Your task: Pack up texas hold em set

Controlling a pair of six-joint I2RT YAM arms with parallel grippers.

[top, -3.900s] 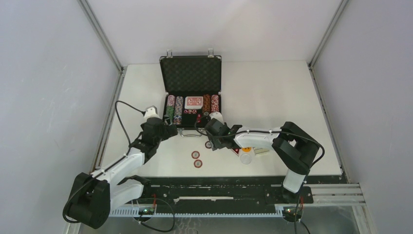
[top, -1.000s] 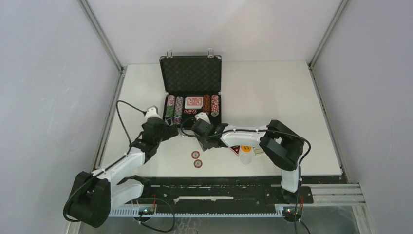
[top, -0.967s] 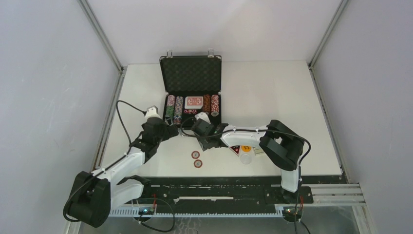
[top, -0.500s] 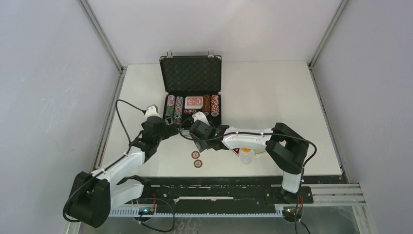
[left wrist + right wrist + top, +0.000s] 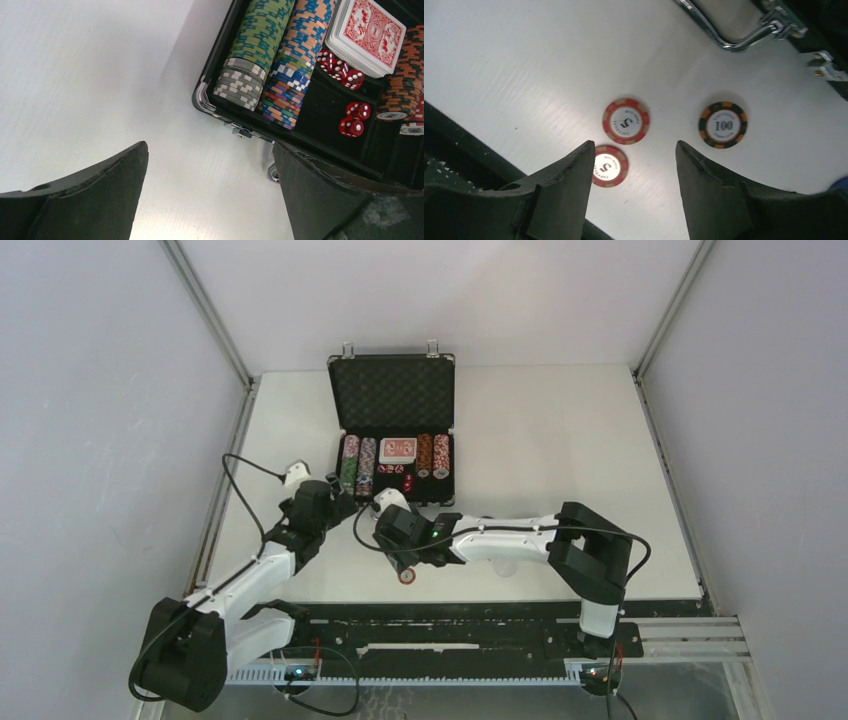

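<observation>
**Right claw swings left onto the loose chips**

Over the last second the right claw (image 5: 634, 160) has travelled left along the case's front. It hangs released, with nothing between its jaws. One red 5 chip (image 5: 626, 120) lies flat on the worktop (image 5: 524, 60) just beyond the fingertips, in line with the gap. A second 5 chip (image 5: 609, 166) shows beside one finger, and the 100 chip (image 5: 723, 125) lies past the other. Being round, they have no long axis. The left claw (image 5: 210, 155), also released, sits by the open case (image 5: 202, 97), farther from the chips.
</observation>
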